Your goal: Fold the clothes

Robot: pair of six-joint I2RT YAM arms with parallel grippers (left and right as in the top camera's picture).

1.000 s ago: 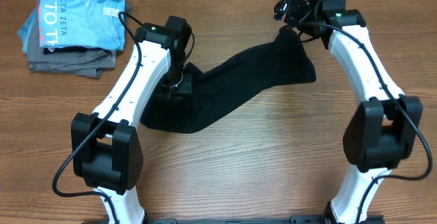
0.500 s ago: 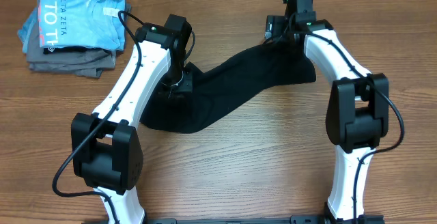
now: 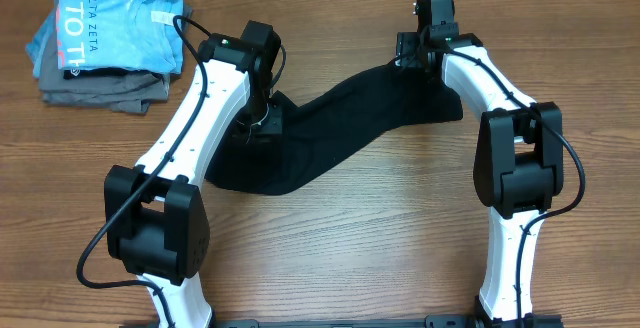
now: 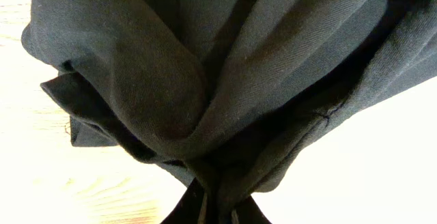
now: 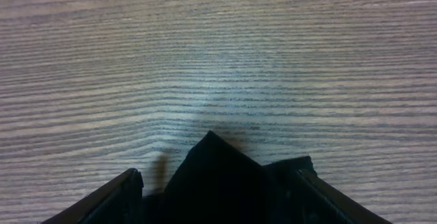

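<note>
Overhead, left claw [image 3: 258, 126] pinching black T-shirt [image 3: 345, 118]

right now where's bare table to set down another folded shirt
Widest bare wood: front middle of the table, between the two arms and below the black T-shirt. A smaller patch lies outside the left arm, below the folded stack. Crowded: the back middle, where the shirt stretches from the left gripper to the right gripper.

The place was a robot lab bench. Two white arms [image 3: 200, 108] stood at a wood-grain table [image 3: 380, 238], with folded garments [image 3: 105, 43] stacked nearby.
</note>
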